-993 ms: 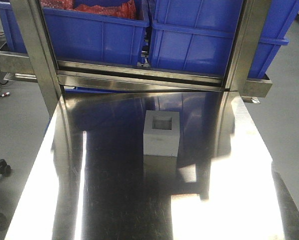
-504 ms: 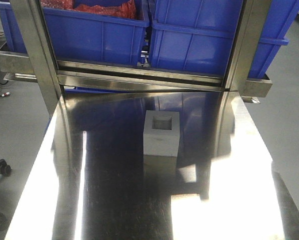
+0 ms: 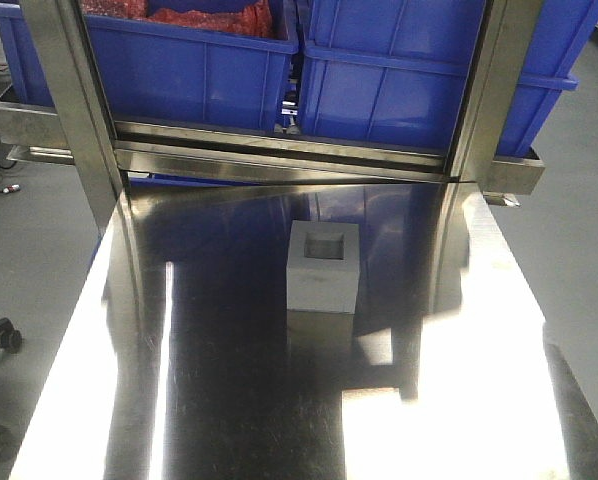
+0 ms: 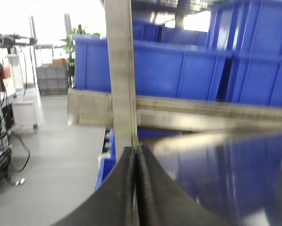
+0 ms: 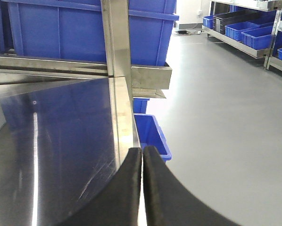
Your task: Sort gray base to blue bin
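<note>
Gray base [image 3: 323, 268] stands alone just above the centre of the front view, upright on the polished steel table [image 3: 229, 400] with its square recess facing up. Nothing touches it.

Two blue totes fill the top of that frame on a shelf behind the table. The one at upper left [image 3: 194, 85] holds something red and mesh-like [image 3: 209, 12]. The blue bin [image 3: 399, 95] at upper right shows no contents from this angle (which of the two is the intended target cannot be told).

Neither arm shows in the front view. In its wrist view the left gripper [image 4: 136, 153] has its black fingers pressed flat together with nothing between them. It points toward a steel upright [image 4: 120, 70] near the middle of the frame. The right gripper [image 5: 142, 153] is likewise closed on nothing, low in its frame over the table's edge.

By my reading, the task has barely begun. The gray base is not yet gripped, and the approach, grasp, lift and drop into a tote all remain.

No brand, label or writing can be read on the block, the totes or the frame.
</note>
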Controlling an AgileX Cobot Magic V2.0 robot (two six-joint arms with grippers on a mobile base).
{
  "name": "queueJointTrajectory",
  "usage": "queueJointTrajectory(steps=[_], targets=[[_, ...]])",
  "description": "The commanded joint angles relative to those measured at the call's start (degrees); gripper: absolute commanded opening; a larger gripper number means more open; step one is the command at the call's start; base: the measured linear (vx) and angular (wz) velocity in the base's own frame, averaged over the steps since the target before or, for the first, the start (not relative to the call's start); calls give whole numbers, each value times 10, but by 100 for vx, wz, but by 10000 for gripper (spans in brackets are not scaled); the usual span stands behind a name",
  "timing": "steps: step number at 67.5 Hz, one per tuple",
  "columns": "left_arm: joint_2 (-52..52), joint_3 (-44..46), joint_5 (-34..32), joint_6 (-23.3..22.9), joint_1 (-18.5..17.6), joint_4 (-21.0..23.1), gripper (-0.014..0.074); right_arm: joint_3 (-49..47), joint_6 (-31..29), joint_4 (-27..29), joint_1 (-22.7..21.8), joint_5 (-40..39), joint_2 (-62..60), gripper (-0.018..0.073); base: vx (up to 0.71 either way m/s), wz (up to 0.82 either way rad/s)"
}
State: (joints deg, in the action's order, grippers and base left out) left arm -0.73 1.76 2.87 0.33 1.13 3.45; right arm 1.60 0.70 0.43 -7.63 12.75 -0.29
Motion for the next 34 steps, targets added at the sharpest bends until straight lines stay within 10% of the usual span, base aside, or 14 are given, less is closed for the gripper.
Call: queueJointTrajectory(steps=[1, 34], targets=[[2, 67, -40, -9, -4, 5, -6, 1, -7, -4, -4, -43, 10, -5, 0, 0], [340, 387, 199, 96, -4, -1, -6, 1, -7, -4, -4, -43, 10, -5, 0, 0]])
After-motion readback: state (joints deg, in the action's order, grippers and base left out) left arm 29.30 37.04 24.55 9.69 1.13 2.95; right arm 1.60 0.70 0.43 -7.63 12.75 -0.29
